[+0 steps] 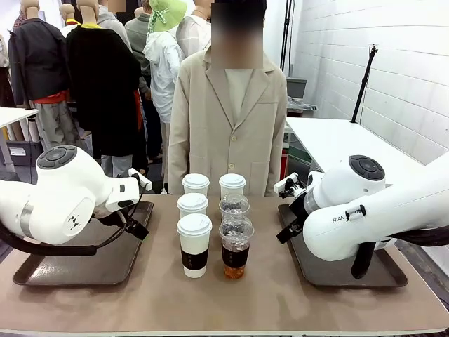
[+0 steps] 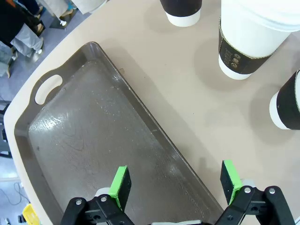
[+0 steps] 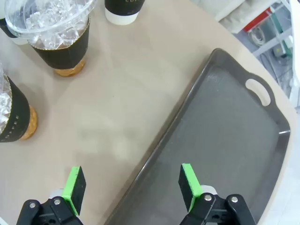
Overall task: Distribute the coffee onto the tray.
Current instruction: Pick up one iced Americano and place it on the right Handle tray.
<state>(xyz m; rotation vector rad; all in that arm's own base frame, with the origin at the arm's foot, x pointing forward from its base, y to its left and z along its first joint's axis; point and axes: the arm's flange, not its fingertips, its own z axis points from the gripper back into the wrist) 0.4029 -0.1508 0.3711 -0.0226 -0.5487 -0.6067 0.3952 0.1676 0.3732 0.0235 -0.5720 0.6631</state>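
Stock, coffee: six cups in two columns of three at the centre of the front view, on the tan counter point(image 1: 140, 309), all upright and close together, none on a tray. Four are white paper cups point(image 1: 194, 242) with white lids and dark brown sleeves: the whole left column and the rearmost of the right. Two are clear plastic dome-lidded cups point(image 1: 236, 246) of amber drink over ice, dark-sleeved, at the front of the right column. The central grouping probably keeps every cup within reach of either arm. Receptacles: the left tray point(image 2: 93, 140), dark grey rectangular plastic with a cut-out handle, lies bare at the lower left of the front view. The right tray point(image 3: 225, 140), of the same make, lies bare at the lower right, and each is well apart from the cups. Tools: the left claw point(image 2: 176, 183), black with green pads, is spread wide with nothing between its fingers and hangs over its tray's inner rim, with paper cups at the upper right of its wrist view. The right claw point(image 3: 132, 183), likewise wide and unloaded, straddles its tray's rim, with the iced cups at the upper left of its view. The spread looks meant to admit a cup's girth. Attendant: a person point(image 1: 228, 119) in a beige coat stands behind the cups at the far edge. Status, by judgement: distribution not yet begun.
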